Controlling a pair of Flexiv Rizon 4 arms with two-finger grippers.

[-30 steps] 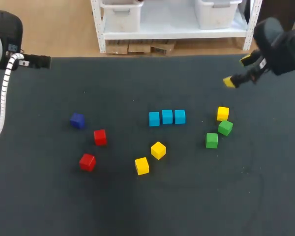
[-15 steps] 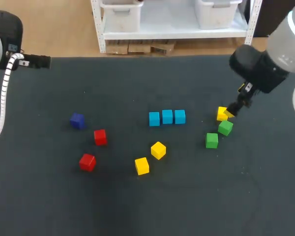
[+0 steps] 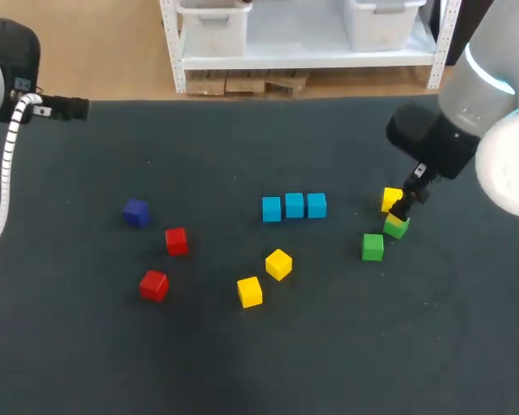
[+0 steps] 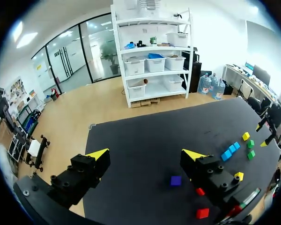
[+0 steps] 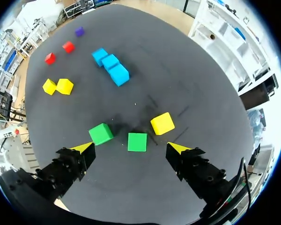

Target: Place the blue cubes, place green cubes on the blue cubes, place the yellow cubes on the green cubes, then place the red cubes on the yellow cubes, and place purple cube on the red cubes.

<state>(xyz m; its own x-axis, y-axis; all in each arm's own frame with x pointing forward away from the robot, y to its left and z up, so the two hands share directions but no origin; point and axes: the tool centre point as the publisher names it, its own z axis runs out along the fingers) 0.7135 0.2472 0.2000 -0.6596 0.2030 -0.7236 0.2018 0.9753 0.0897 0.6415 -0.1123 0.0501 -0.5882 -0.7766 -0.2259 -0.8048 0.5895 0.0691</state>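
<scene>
Right gripper [image 5: 131, 149] spread wide, empty, poised over green cube [image 5: 137, 142]. Cube judged light, rigid, smooth-faced; take it squarely across two opposite flat sides, mid-height.

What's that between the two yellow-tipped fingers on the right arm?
In the right wrist view, a green cube lies in the gap of the open right gripper, touched by neither finger. A second green cube sits nearer one tip.
</scene>
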